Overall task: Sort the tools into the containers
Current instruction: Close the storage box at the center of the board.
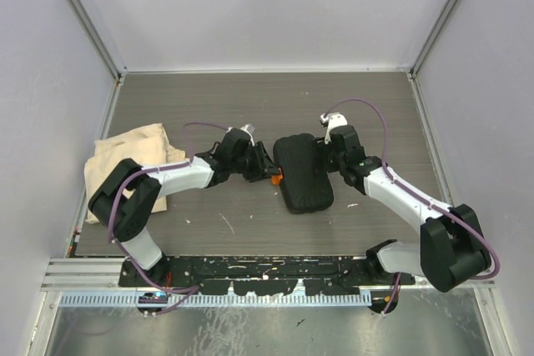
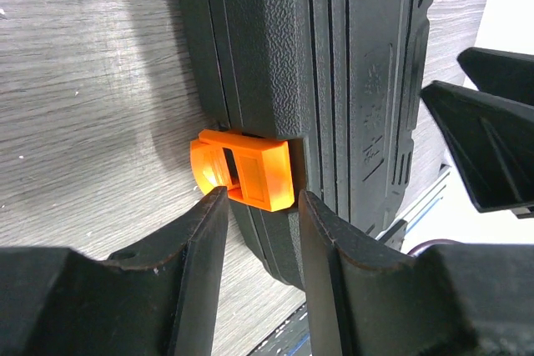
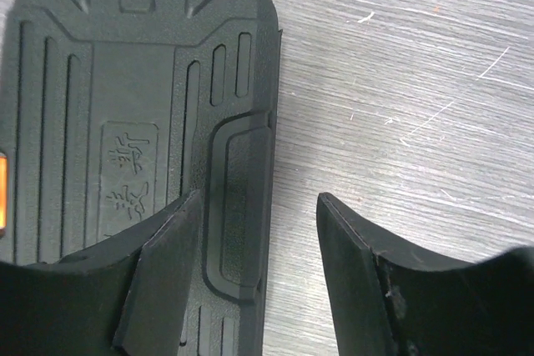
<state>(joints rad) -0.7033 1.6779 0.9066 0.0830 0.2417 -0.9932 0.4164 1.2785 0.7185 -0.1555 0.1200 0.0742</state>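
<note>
The black tool case [image 1: 302, 174] lies closed in the middle of the table, ribbed lid up [image 2: 350, 64] [image 3: 125, 81]. No tools are in view. My left gripper [image 1: 265, 166] is at the case's left side. Its jaws [image 2: 261, 196] stand partly open, tips right at the flipped-out orange latch [image 2: 246, 168], with nothing clamped between them. My right gripper [image 1: 327, 149] is open [image 3: 259, 198] and straddles the case's right edge, one finger over the lid and the other over bare table. The beige cloth bag [image 1: 133, 156] lies at the far left.
A thin pale scratch marks the table left of the case's near end. Grey walls close in the table on three sides. A metal rail [image 1: 250, 277] runs along the near edge by the arm bases.
</note>
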